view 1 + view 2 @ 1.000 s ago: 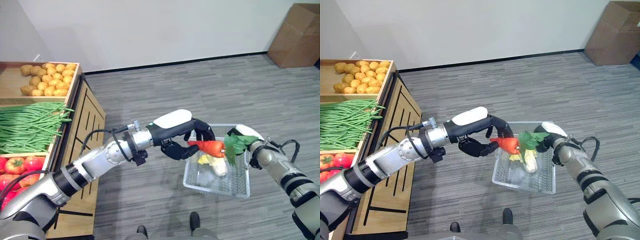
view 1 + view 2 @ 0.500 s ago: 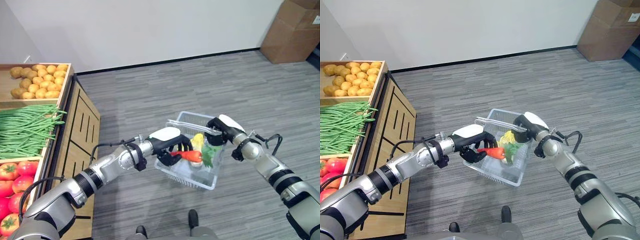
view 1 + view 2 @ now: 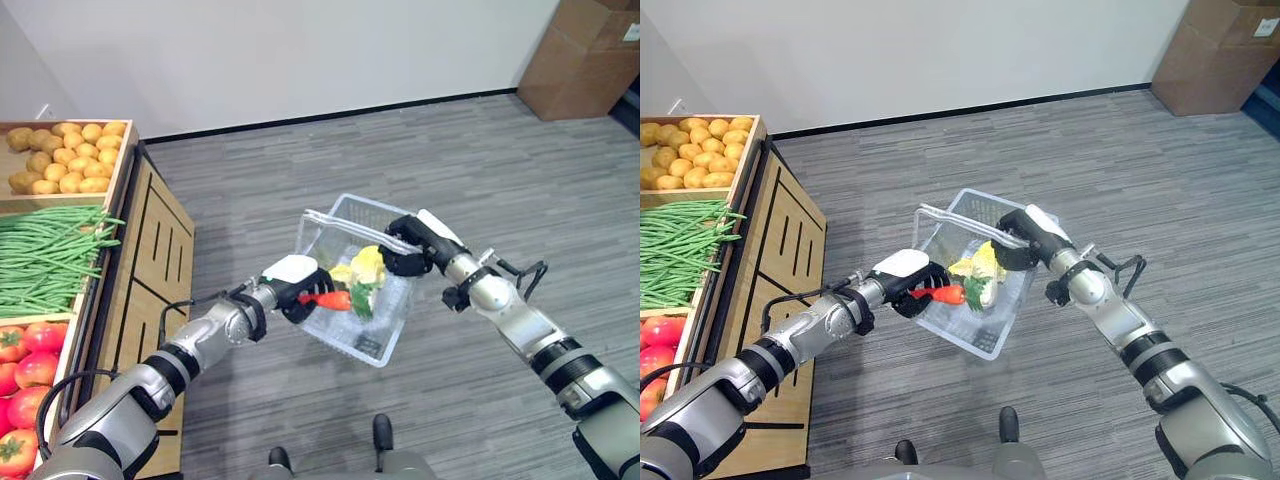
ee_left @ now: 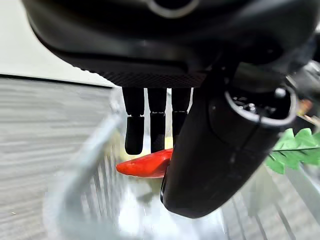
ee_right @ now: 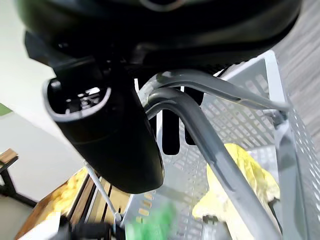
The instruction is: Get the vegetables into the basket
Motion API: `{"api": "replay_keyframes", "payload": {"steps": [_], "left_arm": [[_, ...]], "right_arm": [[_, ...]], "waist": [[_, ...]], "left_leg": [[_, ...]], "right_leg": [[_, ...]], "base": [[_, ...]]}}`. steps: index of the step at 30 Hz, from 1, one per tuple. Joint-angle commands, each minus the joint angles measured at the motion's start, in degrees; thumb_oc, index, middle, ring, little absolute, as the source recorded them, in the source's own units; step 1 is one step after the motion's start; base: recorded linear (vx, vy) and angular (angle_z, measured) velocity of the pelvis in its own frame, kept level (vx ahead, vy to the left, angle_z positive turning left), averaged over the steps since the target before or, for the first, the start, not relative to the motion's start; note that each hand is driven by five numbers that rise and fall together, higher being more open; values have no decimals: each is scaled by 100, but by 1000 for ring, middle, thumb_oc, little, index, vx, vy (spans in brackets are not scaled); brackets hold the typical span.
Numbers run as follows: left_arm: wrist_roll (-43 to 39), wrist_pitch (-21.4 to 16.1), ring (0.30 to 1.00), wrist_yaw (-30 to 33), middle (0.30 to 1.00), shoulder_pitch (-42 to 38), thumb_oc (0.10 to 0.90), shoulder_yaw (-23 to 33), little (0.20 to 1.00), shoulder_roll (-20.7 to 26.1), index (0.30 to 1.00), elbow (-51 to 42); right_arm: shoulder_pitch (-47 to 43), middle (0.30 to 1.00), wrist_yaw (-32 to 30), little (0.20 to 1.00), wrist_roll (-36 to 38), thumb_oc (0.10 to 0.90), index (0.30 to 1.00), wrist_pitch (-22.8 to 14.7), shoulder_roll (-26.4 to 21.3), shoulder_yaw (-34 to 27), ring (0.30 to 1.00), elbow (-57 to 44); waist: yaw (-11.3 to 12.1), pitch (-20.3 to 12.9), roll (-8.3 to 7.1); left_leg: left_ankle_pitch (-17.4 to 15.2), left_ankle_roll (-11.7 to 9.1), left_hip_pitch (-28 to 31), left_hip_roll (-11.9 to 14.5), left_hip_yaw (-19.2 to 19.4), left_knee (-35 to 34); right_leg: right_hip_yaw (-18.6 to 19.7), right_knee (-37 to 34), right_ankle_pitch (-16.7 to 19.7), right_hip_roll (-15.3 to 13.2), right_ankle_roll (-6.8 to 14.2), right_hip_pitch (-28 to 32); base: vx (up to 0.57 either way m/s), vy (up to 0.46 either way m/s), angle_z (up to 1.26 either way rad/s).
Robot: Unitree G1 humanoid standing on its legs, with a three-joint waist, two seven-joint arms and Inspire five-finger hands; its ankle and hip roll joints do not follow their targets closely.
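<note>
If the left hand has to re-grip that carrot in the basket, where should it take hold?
Probably on the bare orange body near the tip, where the left hand pinches the carrot now. The carrot lies crosswise with its leafy top toward the basket's middle, so coming over the near rim from the robot's left keeps the fingers off the floppy leaves.
</note>
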Motion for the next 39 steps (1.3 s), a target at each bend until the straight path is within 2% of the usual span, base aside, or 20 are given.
{"api": "replay_keyframes", "payload": {"steps": [1,5,6,7,8,9,20,28,30,31,32,35,37,39], "left_arm": [[-7,-107,300,610,300,-572,400,311,300,149,300,172],[7,-78,300,751,300,-495,400,535,300,265,300,122],[66,-66,325,788,325,-455,418,576,325,302,325,117],[76,-61,621,794,621,-426,629,591,621,294,621,117],[77,-61,789,795,789,-423,749,590,789,293,789,116],[86,-54,1000,803,1000,-393,900,601,1000,277,1000,119],[196,-106,1000,734,1000,-198,900,463,1000,163,1000,-47],[-42,-239,1000,610,1000,-60,900,473,1000,210,1000,-570],[-629,-394,1000,378,1000,100,900,545,1000,231,1000,-1083],[-651,-384,1000,354,1000,111,900,556,1000,249,1000,-1112],[-1105,-447,1000,216,1000,254,900,638,1000,205,1000,-1307],[-3068,-405,1000,-366,1000,834,900,804,1000,147,1000,-1796],[-4478,-354,1000,-930,1000,1095,900,808,1000,332,1000,-2248],[-5199,-267,1000,-1260,1000,1204,900,699,1000,543,1000,-2560]], "right_arm": [[-659,300,-121,300,632,400,300,-723,14,-843,300,-683],[-397,300,57,300,741,400,300,-724,28,-830,300,-721],[-314,300,112,300,758,400,300,-733,35,-836,300,-746],[-271,300,128,300,772,400,300,-739,47,-851,300,-767],[-265,300,129,300,772,400,300,-738,46,-853,300,-770],[-236,300,135,300,779,400,300,-741,62,-861,300,-764],[-249,300,3,300,818,400,300,-758,245,-910,300,-651],[-142,300,-205,300,768,400,300,-681,403,-1087,300,-99],[-67,300,-328,300,540,400,300,-578,438,-1178,300,392],[-67,300,-330,300,537,400,300,-580,442,-1175,300,395],[-21,300,-366,300,492,400,300,-562,445,-1247,300,530],[106,300,-424,300,401,400,300,-493,407,-1407,300,898],[103,300,-453,300,190,400,300,-446,259,-1398,300,1210],[73,300,-468,300,184,400,300,-398,235,-1398,300,1602]], "waist": [[-5,-145,-298],[-9,-149,-293],[-13,-150,-288],[-16,-151,-286],[-15,-152,-286],[-17,-153,-281],[-12,-154,-242],[34,-186,-232],[80,-204,-228],[75,-207,-230],[92,-205,-233],[133,-216,-214],[150,-222,-189],[162,-221,-170]], "left_leg": [[-159,-357,152,150,-62,6],[-150,-373,180,166,-62,6],[-154,-379,202,164,-62,6],[-155,-380,211,165,-62,6],[-156,-380,212,165,-62,6],[-155,-381,219,164,-61,6],[-166,-372,249,158,-48,6],[-171,-361,256,139,-91,6],[-173,-348,251,121,-139,6],[-174,-348,251,121,-142,6],[-170,-342,247,114,-158,6],[-156,-321,244,99,-196,6],[-154,-312,248,83,-239,6],[-147,-309,241,68,-269,6]], "right_leg": [[-248,0,-561,-240,345,570],[-268,0,-578,-235,342,609],[-278,0,-588,-227,340,629],[-280,0,-593,-224,340,636],[-280,0,-594,-223,340,638],[-280,0,-597,-221,339,646],[-265,0,-596,-227,326,670],[-321,0,-608,-243,327,711],[-352,0,-617,-255,316,734],[-355,0,-618,-255,316,735],[-361,0,-615,-261,312,740],[-387,0,-605,-281,301,759],[-407,0,-597,-288,292,777],[-406,0,-587,-290,284,787]], "base": [[0,0,0],[0,0,0],[0,0,0],[0,0,0],[0,0,0],[0,0,0],[0,0,0],[0,0,0],[9,0,5],[-2,-3,8],[3,0,8],[1,1,2],[4,9,8],[-3,7,6]]}}
